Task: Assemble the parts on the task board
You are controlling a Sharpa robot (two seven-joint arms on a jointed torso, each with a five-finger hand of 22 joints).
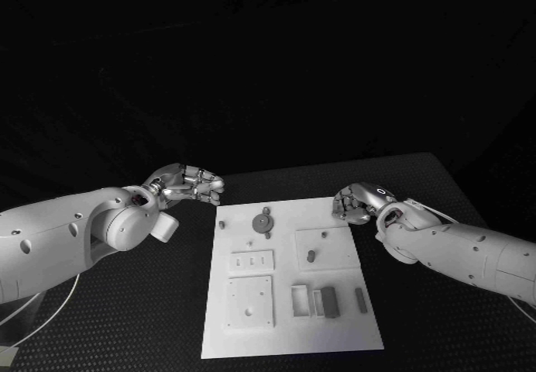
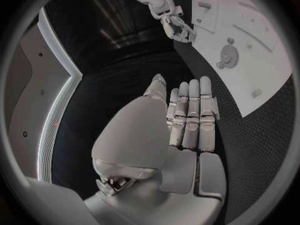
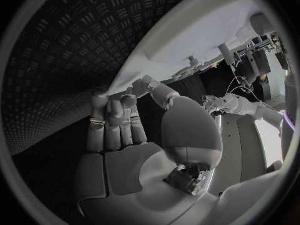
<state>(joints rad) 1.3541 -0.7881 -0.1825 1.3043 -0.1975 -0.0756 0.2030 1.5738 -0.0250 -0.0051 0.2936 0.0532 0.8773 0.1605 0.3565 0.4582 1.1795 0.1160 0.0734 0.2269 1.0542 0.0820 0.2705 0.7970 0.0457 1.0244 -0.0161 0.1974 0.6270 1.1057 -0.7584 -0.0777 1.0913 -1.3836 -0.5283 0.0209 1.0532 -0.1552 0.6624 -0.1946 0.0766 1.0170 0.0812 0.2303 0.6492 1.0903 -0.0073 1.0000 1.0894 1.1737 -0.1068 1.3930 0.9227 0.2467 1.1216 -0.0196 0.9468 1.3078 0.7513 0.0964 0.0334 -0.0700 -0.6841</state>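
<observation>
Both hands poised at the far corners of the board, nothing picked up yet

The black textured table (image 1: 134, 310) carries one white rectangular task board (image 1: 285, 337) at its middle; judging by this, assembly has not started and the next move calls for one hand to come down over a loose part and pinch it. The left hand (image 1: 190, 184), silver and many-fingered, hovers just off the board's far left corner, fingers extended side by side in its wrist view, holding nothing. The right hand (image 1: 355, 203) sits at the far right corner, fingers loosely curled with gaps, empty, fingertips at the board's edge. On the board I count one round grey disc (image 1: 262, 222), one dark grey block (image 1: 328, 301), one slim grey pin (image 1: 361, 300) and several small grey pegs (image 1: 310, 254); smaller pieces are too tiny to tell
</observation>
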